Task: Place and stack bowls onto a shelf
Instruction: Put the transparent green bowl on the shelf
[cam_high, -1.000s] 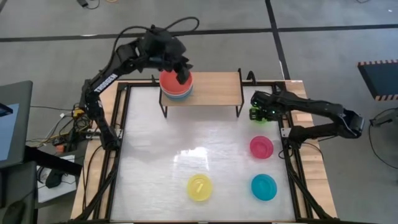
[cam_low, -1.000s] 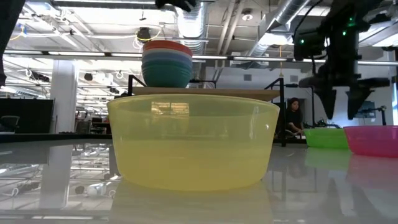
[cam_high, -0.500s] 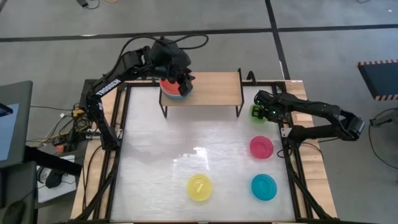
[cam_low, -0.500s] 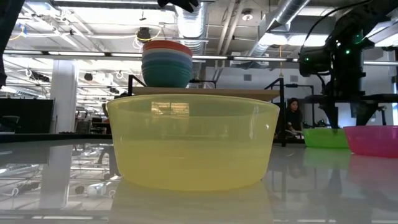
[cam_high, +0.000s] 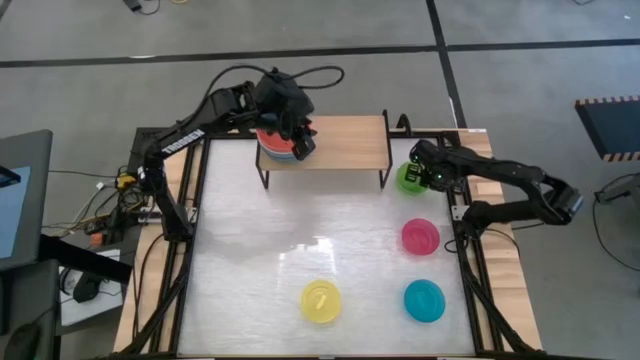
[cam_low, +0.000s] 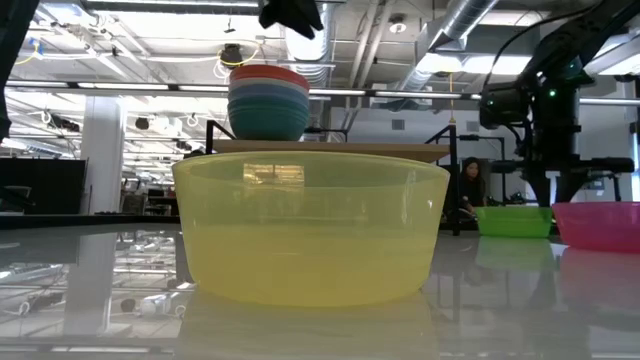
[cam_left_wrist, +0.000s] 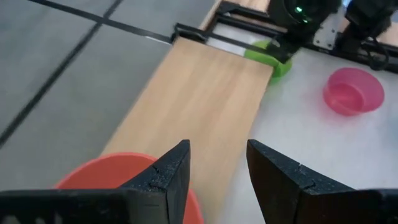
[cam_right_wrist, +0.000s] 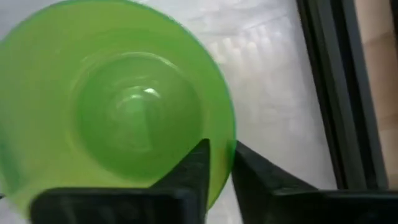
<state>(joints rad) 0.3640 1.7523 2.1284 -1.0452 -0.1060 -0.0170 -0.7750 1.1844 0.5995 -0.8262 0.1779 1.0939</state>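
Observation:
A stack of bowls (cam_high: 272, 146) with a red one on top (cam_low: 268, 74) stands on the left end of the shelf (cam_high: 345, 145). My left gripper (cam_left_wrist: 217, 171) hovers open just above that stack, over the red bowl's rim (cam_left_wrist: 118, 180), and touches nothing. The lime green bowl (cam_high: 405, 179) sits on the table just right of the shelf, with my right gripper (cam_right_wrist: 221, 165) shut on it. Pink (cam_high: 420, 236), cyan (cam_high: 424, 300) and yellow (cam_high: 320, 302) bowls rest upright on the table. My right gripper holds the lime green bowl by its rim (cam_right_wrist: 231, 140), on the side toward the table's right edge. One finger (cam_right_wrist: 189, 171) is inside the bowl and the other (cam_right_wrist: 255, 177) outside. The fingers point down from above. The bowl stands upright with its base on the table (cam_low: 515, 222).
The shelf's middle and right end (cam_left_wrist: 205, 93) are bare wood. Its black legs (cam_high: 383, 176) stand close to the green bowl. A black frame rail (cam_right_wrist: 339, 93) runs along the table's right edge beside my right gripper. The yellow bowl (cam_low: 312, 235) fills the low view's foreground.
My right gripper has come down onto the lime green bowl and shut on its rim. My left gripper has shifted a little toward the table's right and near side above the stack, staying open.

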